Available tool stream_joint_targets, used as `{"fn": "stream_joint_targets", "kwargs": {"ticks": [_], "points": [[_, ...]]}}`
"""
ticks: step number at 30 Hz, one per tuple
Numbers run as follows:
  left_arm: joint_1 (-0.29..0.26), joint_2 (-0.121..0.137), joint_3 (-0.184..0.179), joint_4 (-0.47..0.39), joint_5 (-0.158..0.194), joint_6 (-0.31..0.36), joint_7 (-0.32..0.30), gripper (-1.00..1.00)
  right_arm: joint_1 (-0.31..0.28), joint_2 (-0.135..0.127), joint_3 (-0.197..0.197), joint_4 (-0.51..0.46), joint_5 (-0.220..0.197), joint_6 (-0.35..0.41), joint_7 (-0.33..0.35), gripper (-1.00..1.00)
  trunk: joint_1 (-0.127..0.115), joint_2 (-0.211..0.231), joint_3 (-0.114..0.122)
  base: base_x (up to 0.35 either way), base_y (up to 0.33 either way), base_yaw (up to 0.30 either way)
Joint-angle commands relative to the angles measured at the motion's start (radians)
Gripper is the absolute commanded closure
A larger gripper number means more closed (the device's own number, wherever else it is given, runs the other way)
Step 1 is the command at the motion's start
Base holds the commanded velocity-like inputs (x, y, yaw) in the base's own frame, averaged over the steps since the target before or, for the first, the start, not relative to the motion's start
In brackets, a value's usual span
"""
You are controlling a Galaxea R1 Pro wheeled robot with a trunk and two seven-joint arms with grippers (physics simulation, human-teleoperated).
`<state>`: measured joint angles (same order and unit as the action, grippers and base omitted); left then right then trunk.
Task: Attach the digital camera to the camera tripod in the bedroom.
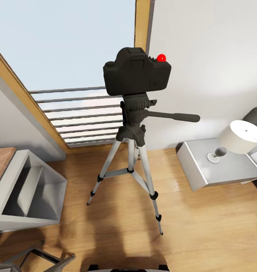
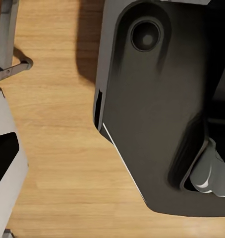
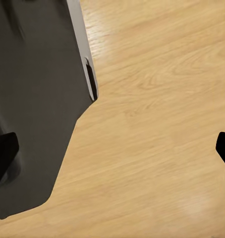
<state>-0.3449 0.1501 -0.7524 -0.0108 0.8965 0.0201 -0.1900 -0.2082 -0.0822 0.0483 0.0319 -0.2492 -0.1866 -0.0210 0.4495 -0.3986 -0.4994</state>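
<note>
Atop the tall silver-legged camera tripod (image 1: 130, 158) sits the boxy matte-black digital camera (image 1: 137, 71). Neither hand touches it. How far either hand is open, I cannot tell.

A matt black, plastic-looking finish was seen on the digital camera (image 1: 137, 72), set off by a glossy red button (image 1: 161, 57). The camera tripod (image 1: 132, 158) was made up of smooth silver metal legs with matt black joints and head. The floor (image 1: 204, 226) was rendered as light wood with a soft sheen, and the nightstand (image 1: 215, 170) as smooth grey with a white lamp (image 1: 240, 138).
</note>
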Motion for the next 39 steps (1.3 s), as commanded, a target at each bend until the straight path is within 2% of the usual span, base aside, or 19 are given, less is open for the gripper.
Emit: {"fn": "stream_joint_targets", "kwargs": {"ticks": [1,14,39], "points": [[0.000,0.000,-0.008,-0.001,0.011,0.002,-0.003,-1.00,-0.001,0.000,0.005,0.003,-0.007,-0.007,-0.001,-1.00,0.001,-0.001,0.000,0.000,0.000,0.000],[0.000,-0.011,-0.008,-0.004,0.009,0.001,-0.003,-1.00,0.000,0.002,0.006,0.003,-0.005,-0.008,-0.004,-1.00,0.001,-0.001,0.021,0.000,0.000,0.000],[0.000,-0.013,-0.008,-0.005,0.006,0.001,-0.003,-1.00,0.015,0.005,0.008,0.003,-0.001,-0.010,-0.007,-1.00,0.001,-0.001,0.061,0.000,0.000,0.000]]}}
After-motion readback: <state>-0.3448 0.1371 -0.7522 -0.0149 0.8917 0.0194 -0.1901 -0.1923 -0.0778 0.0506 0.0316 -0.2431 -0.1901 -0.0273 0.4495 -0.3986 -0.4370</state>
